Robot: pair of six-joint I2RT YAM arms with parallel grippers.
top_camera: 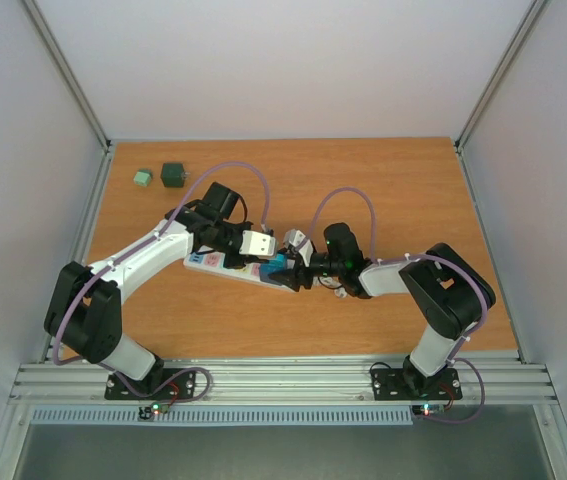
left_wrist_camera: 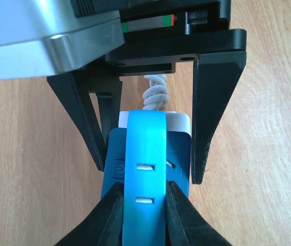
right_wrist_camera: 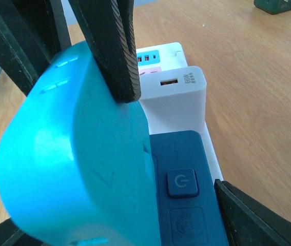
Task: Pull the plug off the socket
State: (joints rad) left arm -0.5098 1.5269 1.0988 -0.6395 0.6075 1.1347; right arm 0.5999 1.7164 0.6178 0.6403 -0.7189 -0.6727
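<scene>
Plug [left_wrist_camera: 142,154] gripped, not yet out of the power strip [top_camera: 213,262].
Sat bright blue on the dark blue end of that strip, mid-way across the table [top_camera: 393,180], apparently still seated in its outlet. Pinched tight on both sides by the left claw [left_wrist_camera: 144,187]. Braced the strip with the right claw [left_wrist_camera: 149,171], spread fairly wide and seemingly pressed against its two long edges. Grasping and bracing judged done; left to do, the pull itself. Prongs hidden.

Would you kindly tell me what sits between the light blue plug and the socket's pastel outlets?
A white USB charger stands on the socket between them, clearest in the right wrist view.
</scene>
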